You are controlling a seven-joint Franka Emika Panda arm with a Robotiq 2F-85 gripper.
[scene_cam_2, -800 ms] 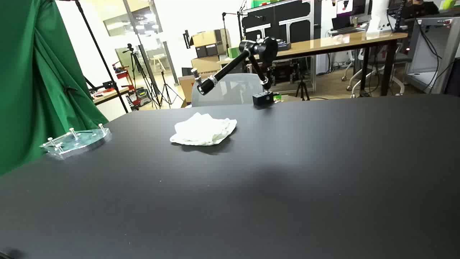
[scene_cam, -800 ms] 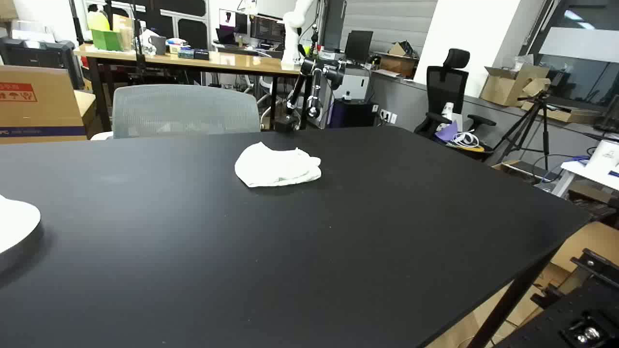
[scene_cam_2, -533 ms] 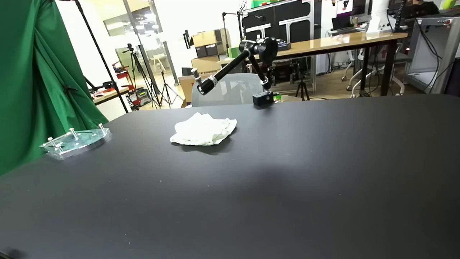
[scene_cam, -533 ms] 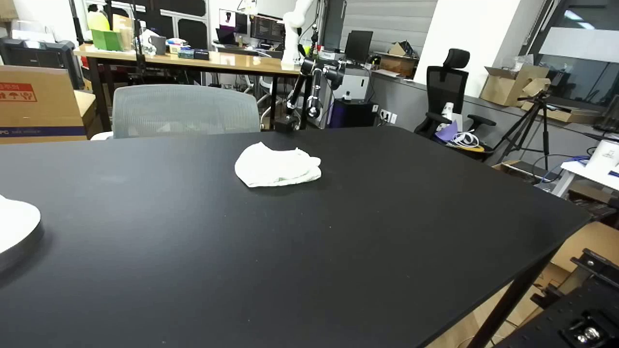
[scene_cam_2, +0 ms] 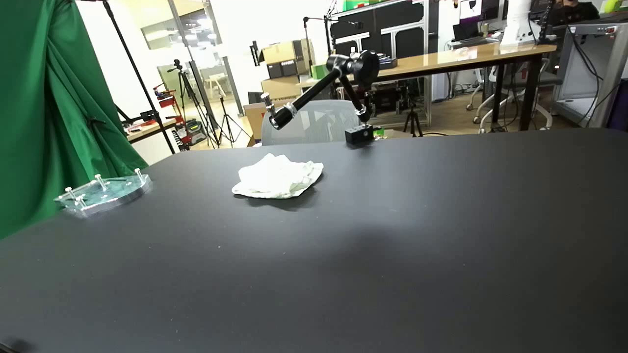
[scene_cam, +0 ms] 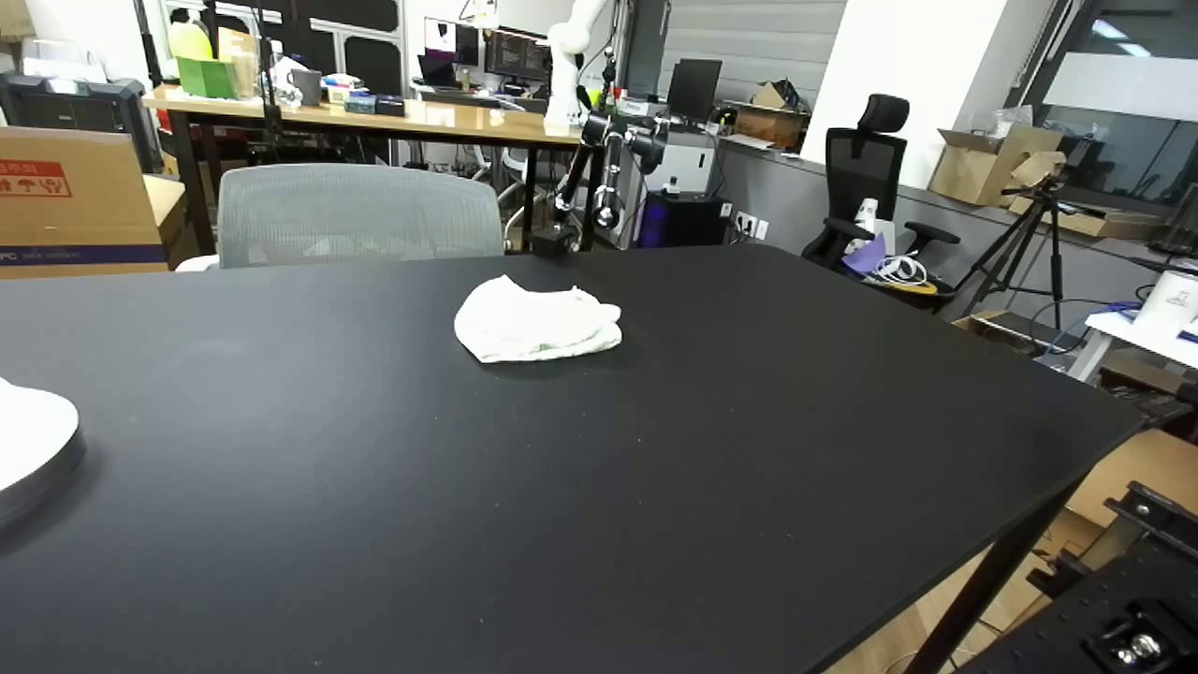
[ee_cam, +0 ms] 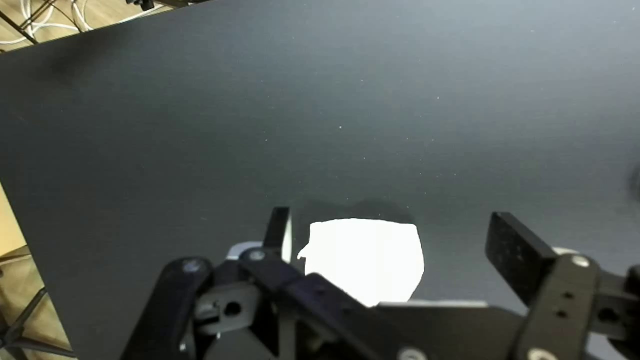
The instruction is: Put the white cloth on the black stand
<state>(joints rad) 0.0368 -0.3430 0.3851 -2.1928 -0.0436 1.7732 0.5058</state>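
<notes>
— Behind the broad matte-black tabletop [scene_cam_2: 402,294], what furniture is counted?

— One grey mesh chair back [scene_cam: 360,215] is seen just beyond the far edge in both exterior views. One long wood-topped table [scene_cam: 459,114] is placed farther back. One black office chair [scene_cam: 866,168] with a headrest is shown in an exterior view, and one green fabric curtain [scene_cam_2: 64,113] is hung beside the tabletop in an exterior view.

— And how many things are found on the black surface?

— One crumpled white cloth [scene_cam: 533,326] is laid on it, toward the far edge, in both exterior views. One jointed black metal arm [scene_cam_2: 319,95], mounted on one black block [scene_cam_2: 359,135], is stationed at that edge, apart from the cloth. One clear, curved-edged plate [scene_cam_2: 110,193] is set near the curtain, and four pale bolts [scene_cam_2: 101,183] are counted on it. One smooth white rounded piece [scene_cam: 33,431] is cut off by the border of an exterior view; whether it is that same plate cannot be told.

— How is the end effector held?

— One black gripper [ee_cam: 392,235] is shown in the wrist view. Its two fingers [ee_cam: 517,252] are spread far apart, and nothing is gripped. Between them, in that view, the cloth is seen, its near part hidden by the gripper and its folds washed out to plain white. By the tabletop alone is it borne.
</notes>
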